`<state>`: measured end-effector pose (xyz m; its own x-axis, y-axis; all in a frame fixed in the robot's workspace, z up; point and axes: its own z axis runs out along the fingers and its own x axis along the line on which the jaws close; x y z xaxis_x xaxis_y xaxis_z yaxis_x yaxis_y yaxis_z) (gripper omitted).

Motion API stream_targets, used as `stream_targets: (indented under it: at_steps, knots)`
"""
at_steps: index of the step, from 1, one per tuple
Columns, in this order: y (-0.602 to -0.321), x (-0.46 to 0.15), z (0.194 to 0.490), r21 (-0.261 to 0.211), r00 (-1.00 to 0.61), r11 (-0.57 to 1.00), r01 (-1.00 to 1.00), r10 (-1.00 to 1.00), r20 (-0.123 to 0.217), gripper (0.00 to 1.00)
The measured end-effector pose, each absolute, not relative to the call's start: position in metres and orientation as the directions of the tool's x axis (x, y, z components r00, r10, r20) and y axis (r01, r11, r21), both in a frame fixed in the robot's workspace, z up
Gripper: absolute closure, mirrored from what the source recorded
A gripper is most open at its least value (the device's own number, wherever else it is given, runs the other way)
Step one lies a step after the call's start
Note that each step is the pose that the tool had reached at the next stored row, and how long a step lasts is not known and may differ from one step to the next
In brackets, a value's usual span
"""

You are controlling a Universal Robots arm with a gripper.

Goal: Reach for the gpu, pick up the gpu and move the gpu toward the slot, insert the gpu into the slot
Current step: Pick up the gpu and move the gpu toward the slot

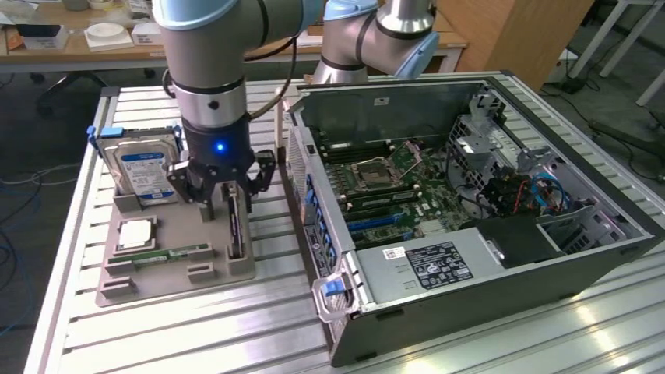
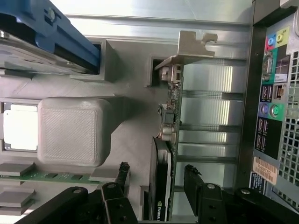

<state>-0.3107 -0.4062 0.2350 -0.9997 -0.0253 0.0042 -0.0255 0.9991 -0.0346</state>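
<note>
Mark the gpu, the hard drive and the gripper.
Thin dark gpu card (image 2: pixel 161 183), wrist view: its dark upper edge.
Silver hard drive with blue-white label (image 1: pixel 145 170), exterior view: the label.
Black gripper (image 1: pixel 230 201), exterior view: midway between its fingertips.

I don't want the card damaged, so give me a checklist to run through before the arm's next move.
1. Gripper open: ok.
2. One of the fingers on each side of the gpu: ok.
3. Gpu upright on edge in its holder: ok.
4. Gripper lined up along the gpu: ok.
5. Case side open over the board: ok.
6. Slot free of obstruction: cannot tell.
</note>
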Motion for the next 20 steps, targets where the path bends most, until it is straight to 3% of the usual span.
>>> stream_targets:
  at_steps: [12, 13, 17, 20]
  knots:
    - [-0.406, -0.311, 0.223, -0.035, -1.000, 0.999, -0.024, -0.024, -0.004, 0.42]
    - [-0.406, -0.311, 0.223, -0.035, -1.000, 0.999, -0.024, -0.024, -0.004, 0.49]
    - [-0.406, -0.311, 0.223, -0.035, -1.000, 0.999, -0.024, -0.024, -0.004, 0.51]
    - [-0.406, -0.311, 0.223, -0.035, -1.000, 0.999, -0.024, -0.024, -0.004, 0.64]
